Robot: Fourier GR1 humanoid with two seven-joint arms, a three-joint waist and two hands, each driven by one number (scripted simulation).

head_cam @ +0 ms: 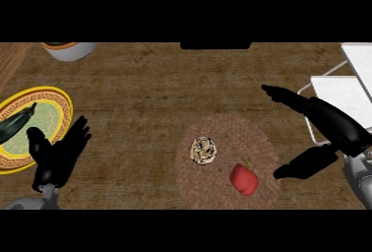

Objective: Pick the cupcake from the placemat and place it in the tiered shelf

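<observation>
A small cupcake with pale swirled icing sits on the round woven brown placemat, left of its middle. A red pepper lies on the same mat, to the lower right of the cupcake. My right hand hovers open at the mat's right edge, fingers stretched up-left and thumb pointing down-left, holding nothing. The white tiered shelf stands at the right edge, just behind that hand. My left hand rests open at the lower left, fingers up.
A yellow-rimmed plate with a dark green zucchini lies at the left edge, partly under my left hand. A white pot stands at the top left. Brown counter spreads between the plate and the mat.
</observation>
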